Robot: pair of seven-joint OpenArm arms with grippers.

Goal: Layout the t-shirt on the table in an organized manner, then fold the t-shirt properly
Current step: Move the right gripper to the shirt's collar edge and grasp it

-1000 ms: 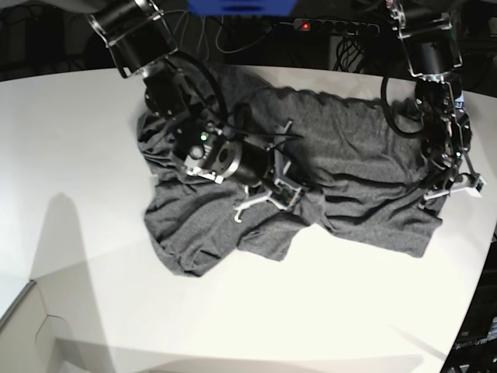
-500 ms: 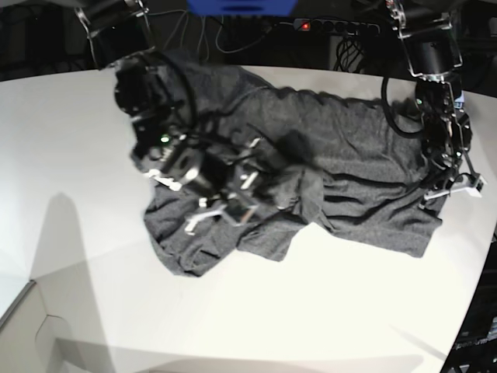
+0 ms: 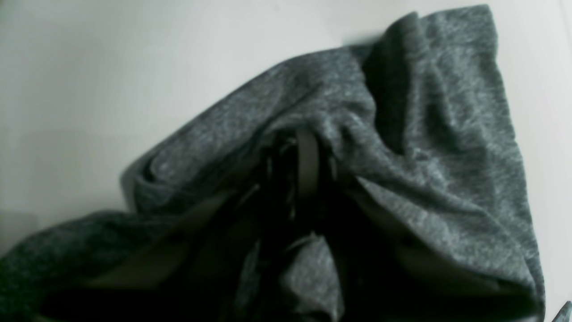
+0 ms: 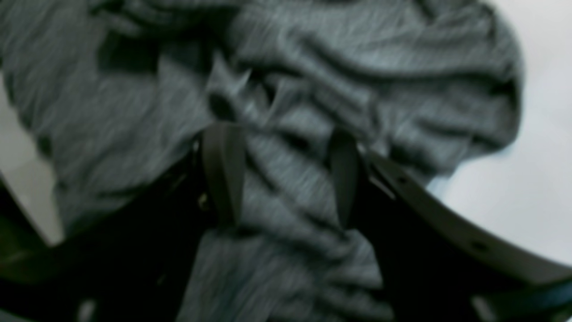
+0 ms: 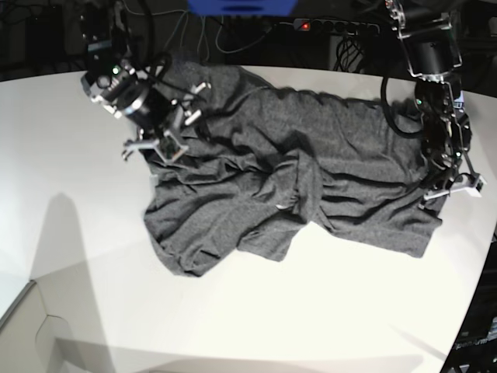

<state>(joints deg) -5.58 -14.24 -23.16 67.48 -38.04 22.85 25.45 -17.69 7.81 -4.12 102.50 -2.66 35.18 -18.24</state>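
Since the earlier frame, swung from the cloth's middle to the far-left corner of the t-shirt [image 5: 287, 186]: right gripper [image 5: 165, 124], jaws apart over it, gripping nothing. Still crumpled mid-table [image 5: 70, 155], unfolded, so layout barely begun, folding all ahead. At the right edge, left gripper [image 5: 449, 185] clamped on the shirt.

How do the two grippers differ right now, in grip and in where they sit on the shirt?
The left gripper is shut on the t-shirt at its edge; the right gripper is open, holding nothing. The left sits low on the cloth; the right hovers over the opposite end. Both are over the table.
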